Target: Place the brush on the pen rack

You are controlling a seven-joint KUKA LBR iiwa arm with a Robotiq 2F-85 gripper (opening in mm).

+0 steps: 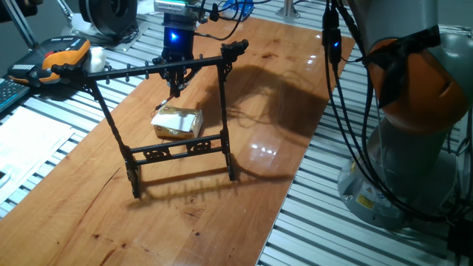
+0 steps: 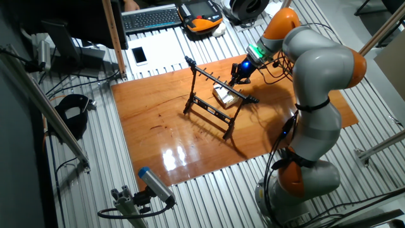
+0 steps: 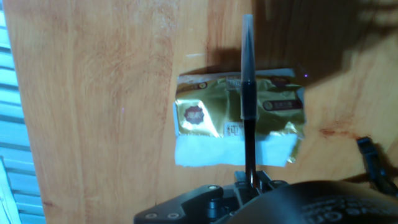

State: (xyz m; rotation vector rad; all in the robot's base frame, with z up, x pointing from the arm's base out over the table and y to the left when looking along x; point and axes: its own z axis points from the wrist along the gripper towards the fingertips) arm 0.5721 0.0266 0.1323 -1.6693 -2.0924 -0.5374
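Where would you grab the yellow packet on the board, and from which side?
Take the yellow packet across its two long sides, from straight above: it lies flat on the wooden board as a low rectangular block. It sits just behind the rack, under the top bar, so come down on the side away from the rack's feet. The gripper already holds the brush.

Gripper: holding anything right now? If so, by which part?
Yes. The gripper holds the brush by one end of its dark handle; the rest sticks out past the fingers, pale tip farthest out, above the yellowish block.
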